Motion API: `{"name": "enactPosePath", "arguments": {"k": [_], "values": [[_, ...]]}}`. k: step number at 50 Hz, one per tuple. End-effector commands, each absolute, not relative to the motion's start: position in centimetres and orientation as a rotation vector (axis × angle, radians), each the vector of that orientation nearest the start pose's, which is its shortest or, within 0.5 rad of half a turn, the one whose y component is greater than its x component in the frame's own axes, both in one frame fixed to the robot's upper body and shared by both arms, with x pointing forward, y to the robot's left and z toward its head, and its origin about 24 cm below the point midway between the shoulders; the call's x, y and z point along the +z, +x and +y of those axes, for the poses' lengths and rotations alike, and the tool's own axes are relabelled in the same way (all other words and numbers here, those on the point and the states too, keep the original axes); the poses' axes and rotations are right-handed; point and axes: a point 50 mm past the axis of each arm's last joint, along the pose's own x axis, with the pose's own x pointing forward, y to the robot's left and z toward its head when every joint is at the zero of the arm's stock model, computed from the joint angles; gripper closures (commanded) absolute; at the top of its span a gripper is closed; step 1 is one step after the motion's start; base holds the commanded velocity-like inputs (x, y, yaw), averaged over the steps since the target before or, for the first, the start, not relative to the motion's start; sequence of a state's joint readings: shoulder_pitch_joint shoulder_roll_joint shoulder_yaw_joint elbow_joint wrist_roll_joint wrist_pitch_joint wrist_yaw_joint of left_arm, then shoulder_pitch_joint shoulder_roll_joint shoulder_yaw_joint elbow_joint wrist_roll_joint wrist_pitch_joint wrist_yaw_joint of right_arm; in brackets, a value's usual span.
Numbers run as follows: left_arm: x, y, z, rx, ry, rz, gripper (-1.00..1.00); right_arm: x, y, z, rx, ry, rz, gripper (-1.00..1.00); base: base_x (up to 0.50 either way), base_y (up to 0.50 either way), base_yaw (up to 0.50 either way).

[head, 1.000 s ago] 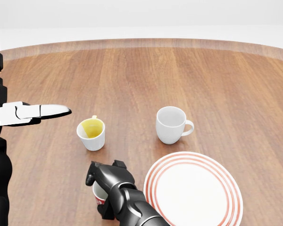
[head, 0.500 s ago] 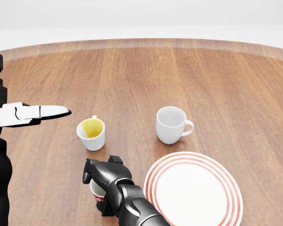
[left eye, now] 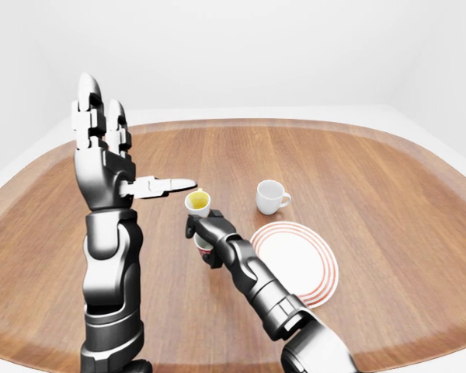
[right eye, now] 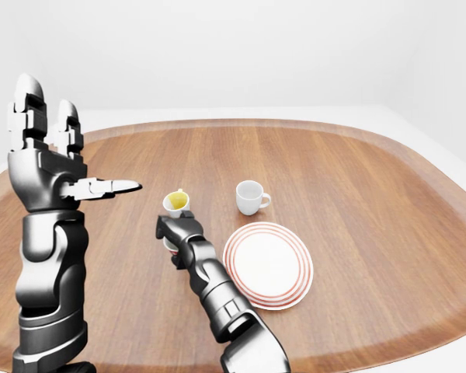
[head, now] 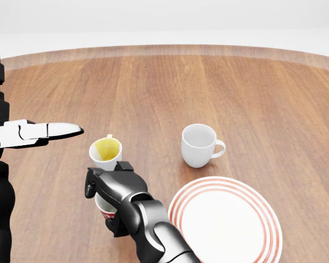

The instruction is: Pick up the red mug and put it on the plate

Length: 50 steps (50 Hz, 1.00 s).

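My dark right hand (head: 116, 193) has slid left and up since a second ago, fingers clenched round the small red mug (head: 106, 210), which shows beneath them, left of the red-ringed white plate (head: 225, 220). My left hand (left eye: 105, 159) stays raised, fingers spread.

Right hand (head: 116, 189), fingers closed round red mug (head: 105, 208), sits further left and higher in head view than a second ago; mug goes with it, from just left of the plate up toward the yellow cup (head: 106, 155); hand now just below that cup's rim, nearly touching.
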State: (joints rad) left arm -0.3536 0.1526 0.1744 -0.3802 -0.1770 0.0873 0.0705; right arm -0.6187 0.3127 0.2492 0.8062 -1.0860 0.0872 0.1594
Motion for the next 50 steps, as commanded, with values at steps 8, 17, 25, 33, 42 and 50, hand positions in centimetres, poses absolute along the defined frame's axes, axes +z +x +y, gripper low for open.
{"name": "enactPosePath", "arguments": {"k": [8, 17, 25, 33, 42, 50], "values": [[21.6, 27.3, 18.1, 0.073, -0.049, -0.65, -1.0, 7.4, 30.9, 3.2, 0.625, -1.005, -0.1, 1.0, 0.0, 0.0, 0.0], [21.7, 27.1, 18.1, 0.072, -0.046, -0.659, -1.0, 8.2, 31.1, 1.9, 0.602, -1.032, -0.11, 1.0, 0.0, 0.0, 0.0], [22.0, 27.1, 18.0, 0.069, -0.045, -0.669, -1.0, 8.5, 31.4, 0.7, 0.582, -1.051, -0.106, 1.0, 0.0, 0.0, 0.0], [22.0, 27.1, 17.8, 0.065, -0.042, -0.672, -1.0, 8.1, 31.6, -0.7, 0.555, -1.063, -0.081, 1.0, 0.0, 0.0, 0.0], [22.2, 27.0, 17.6, 0.061, -0.039, -0.681, -1.0, 7.9, 31.9, -2.5, 0.524, -1.075, -0.057, 1.0, 0.0, 0.0, 0.0], [22.2, 26.9, 17.5, 0.059, -0.04, -0.686, -1.0, 7.9, 31.8, -3.6, 0.505, -1.086, -0.047, 1.0, 0.0, 0.0, 0.0]]}}
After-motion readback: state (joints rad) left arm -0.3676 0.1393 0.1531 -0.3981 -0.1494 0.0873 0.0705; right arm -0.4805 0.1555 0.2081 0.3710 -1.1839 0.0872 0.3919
